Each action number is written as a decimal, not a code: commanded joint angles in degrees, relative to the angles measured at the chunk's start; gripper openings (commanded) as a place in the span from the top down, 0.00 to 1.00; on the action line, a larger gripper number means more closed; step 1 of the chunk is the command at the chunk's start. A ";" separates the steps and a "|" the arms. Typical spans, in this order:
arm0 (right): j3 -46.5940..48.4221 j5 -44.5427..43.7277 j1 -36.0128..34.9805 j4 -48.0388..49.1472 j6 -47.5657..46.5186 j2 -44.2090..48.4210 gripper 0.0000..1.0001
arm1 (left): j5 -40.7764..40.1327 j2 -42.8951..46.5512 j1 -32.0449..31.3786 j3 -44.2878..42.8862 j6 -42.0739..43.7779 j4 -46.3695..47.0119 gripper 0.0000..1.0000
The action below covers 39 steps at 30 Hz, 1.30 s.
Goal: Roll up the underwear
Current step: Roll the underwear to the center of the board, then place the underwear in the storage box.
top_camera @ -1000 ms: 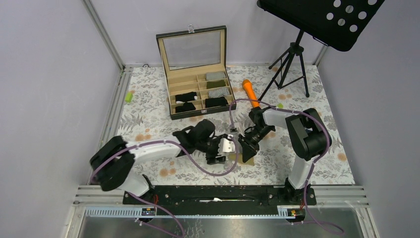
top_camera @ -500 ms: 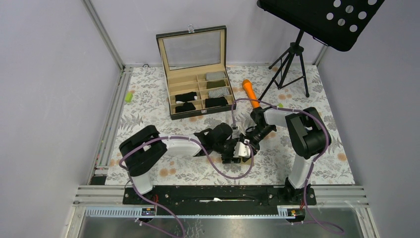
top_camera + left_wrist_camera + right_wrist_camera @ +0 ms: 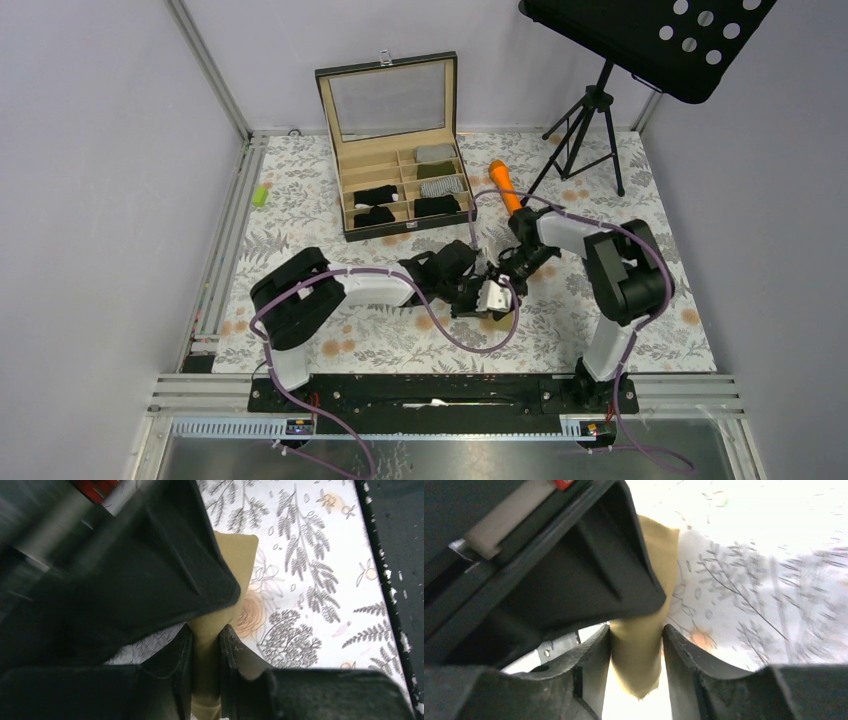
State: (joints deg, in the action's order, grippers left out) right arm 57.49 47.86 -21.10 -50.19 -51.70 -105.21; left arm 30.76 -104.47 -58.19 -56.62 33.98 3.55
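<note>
Floral table (image 3: pixel 300 200) fills the cage. Black music stand (image 3: pixel 650 35) is back right and an open organizer box (image 3: pixel 397 228) sits at the back, with dark bundles (image 3: pixel 376 195) in its left compartments. Both arms reach in and meet mid-table, heads nearly touching.

The left gripper (image 3: pixel 206 630) has its jaws drawn narrow on the olive-tan underwear (image 3: pixel 235 555), with the fabric pinched flat between the fingers. The right gripper (image 3: pixel 636 630) has its jaws wider apart with the same cloth between them (frame blurred, washed out). I cannot tell whether it clamps or only brackets the cloth.

The underwear hangs between the two grippers, one free corner over the table. From above the grippers hide part of it. No roll is visible yet. The orange stick (image 3: pixel 503 187) lies behind the right arm, apart from the work.

Risks:
- The heads are crowded, so any twist could knock fingers together.
- If the right hold is loose, the cloth slips out and the fold goes slack.
- The left pinch is on a thin strip, so a pull could bunch the cloth instead of rolling it.
</note>
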 commanded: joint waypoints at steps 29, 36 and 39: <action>2.13 -18.44 6.51 -7.11 17.21 44.85 0.28 | -4.65 -18.64 48.33 -53.32 22.97 -21.68 1.00; 1.12 -18.87 7.30 -7.80 17.00 46.06 0.28 | -8.54 -25.44 48.35 -53.91 22.15 -12.25 1.00; 1.09 -18.80 7.30 -7.90 16.67 46.06 0.28 | -8.79 -27.45 48.72 -54.96 26.63 -15.91 1.00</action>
State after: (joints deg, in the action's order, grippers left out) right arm 58.57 29.47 -14.17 -57.58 -35.46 -60.31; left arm 23.64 -131.15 -9.80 -107.28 56.07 -15.16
